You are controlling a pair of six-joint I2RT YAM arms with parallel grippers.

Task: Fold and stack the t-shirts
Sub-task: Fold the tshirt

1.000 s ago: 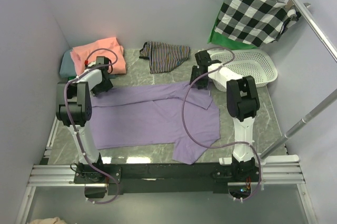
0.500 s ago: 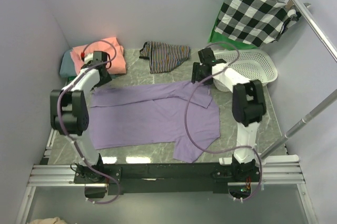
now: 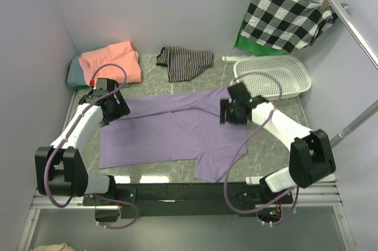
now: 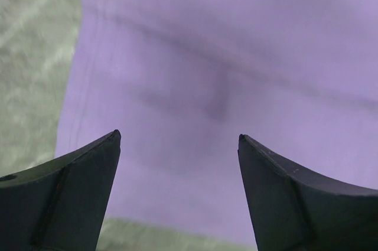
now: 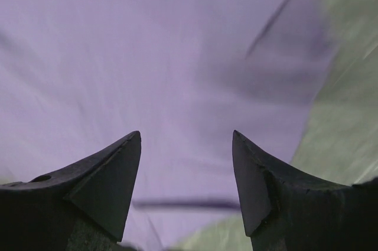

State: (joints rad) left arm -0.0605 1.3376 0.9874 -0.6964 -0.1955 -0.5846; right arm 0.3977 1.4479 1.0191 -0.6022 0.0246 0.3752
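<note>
The lavender-purple t-shirt [image 3: 171, 130] lies spread flat on the marble table, one sleeve toward the front right. My left gripper [image 3: 116, 110] is open and empty just above the shirt's left far edge; the left wrist view shows purple cloth [image 4: 224, 56] between its fingertips. My right gripper [image 3: 227, 112] is open and empty over the shirt's right side, with cloth [image 5: 147, 56] filling its wrist view. The salmon-pink t-shirt [image 3: 112, 60] lies folded at the back left on top of the grey-teal t-shirt [image 3: 73, 74].
A black-and-white striped cloth [image 3: 186, 62] lies at the back centre. A white basket [image 3: 274, 77] stands at the back right. The checked cloth [image 3: 286, 18] on a wooden hanger hangs above it from a metal rail, with green cloth [image 3: 243, 39] behind.
Both arms have swung forward from the back of the table. The left gripper left the pink shirt's side and the right gripper left the basket's side; both now hover over the lavender shirt.
</note>
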